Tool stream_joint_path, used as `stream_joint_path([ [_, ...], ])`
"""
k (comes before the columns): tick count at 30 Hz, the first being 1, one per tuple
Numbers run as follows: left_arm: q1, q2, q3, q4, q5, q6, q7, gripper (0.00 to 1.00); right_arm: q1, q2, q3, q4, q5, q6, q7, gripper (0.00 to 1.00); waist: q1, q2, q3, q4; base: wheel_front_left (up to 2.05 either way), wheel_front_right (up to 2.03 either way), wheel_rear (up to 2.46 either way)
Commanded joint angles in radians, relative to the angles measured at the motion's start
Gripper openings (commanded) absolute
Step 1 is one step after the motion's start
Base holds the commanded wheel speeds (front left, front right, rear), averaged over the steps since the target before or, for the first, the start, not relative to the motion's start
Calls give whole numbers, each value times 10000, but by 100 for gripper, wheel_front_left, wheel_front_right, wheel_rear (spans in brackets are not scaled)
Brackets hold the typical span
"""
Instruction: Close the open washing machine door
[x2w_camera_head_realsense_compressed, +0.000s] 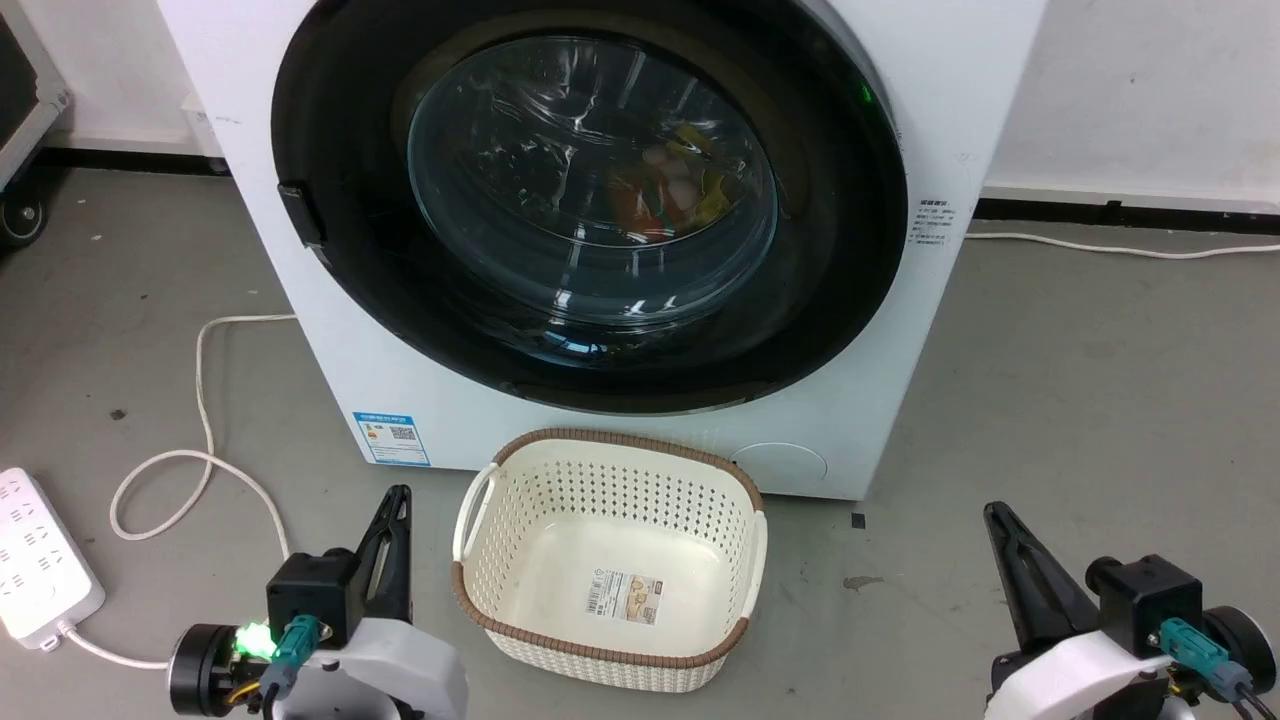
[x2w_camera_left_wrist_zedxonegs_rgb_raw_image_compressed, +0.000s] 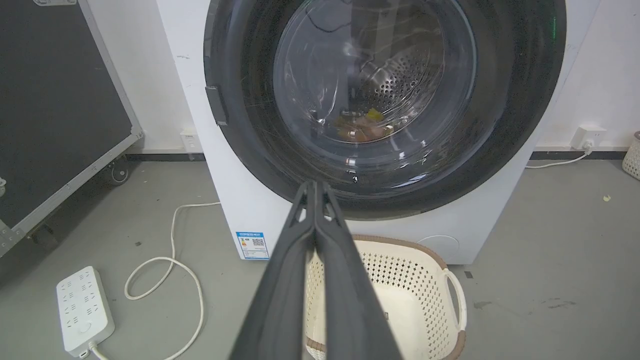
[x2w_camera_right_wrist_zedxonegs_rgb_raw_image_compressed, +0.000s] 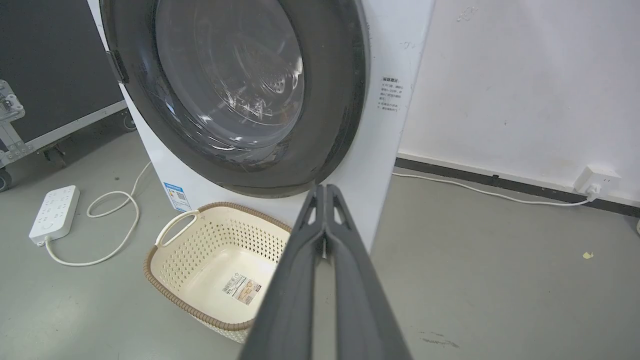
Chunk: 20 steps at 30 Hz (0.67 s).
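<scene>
Since both arms sit low and well apart from the machine, the nearest things in the head view are the left gripper (x2w_camera_head_realsense_compressed: 396, 515) at 7 o'clock and the right gripper (x2w_camera_head_realsense_compressed: 1003, 535) at 5 o'clock. Each has its 2 long dark fingers pressed together, clenched on nothing, which reads as a rest pose outside the door's swing. Between them at 6 o'clock stands the cream perforated plastic laundry basket (x2w_camera_head_realsense_compressed: 470, 590) with a brown woven rim. It holds just a label and sits just in front of the machine, probably for loading.

Beyond it, at 12 o'clock, the washing machine door (x2w_camera_head_realsense_compressed: 590, 190), round with a wide black rim and bulging clear glass, lies flat against the white washing machine front (x2w_camera_head_realsense_compressed: 450, 420). Coloured laundry (x2w_camera_head_realsense_compressed: 670, 190) shows through the glass. I judge the door shut or nearly so, though I cannot tell whether the latch by the small black handle (x2w_camera_head_realsense_compressed: 300, 213) at 9 o'clock has caught.

Everything rests on a grey concrete floor (x2w_camera_head_realsense_compressed: 1050, 400). A white power strip (x2w_camera_head_realsense_compressed: 30, 560) and looped white cable (x2w_camera_head_realsense_compressed: 205, 400) lie at 8 o'clock, and a white wall (x2w_camera_head_realsense_compressed: 1130, 80) closes the room behind.
</scene>
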Motion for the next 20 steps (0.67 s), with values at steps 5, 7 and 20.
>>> stream_joint_path([
  [5,152,9,75,-127,116,103,129,0,-126,49,57,-133,-130,-7,125,0,0,0,8,-8,0,0,0],
  [7,159,9,93,-153,127,117,170,0,-129,50,71,-152,-149,-7,167,0,0,0,11,-11,0,0,0],
  [20,193,10,195,-298,191,193,394,0,-144,55,147,-260,-256,-7,392,0,0,0,29,-27,0,0,0],
])
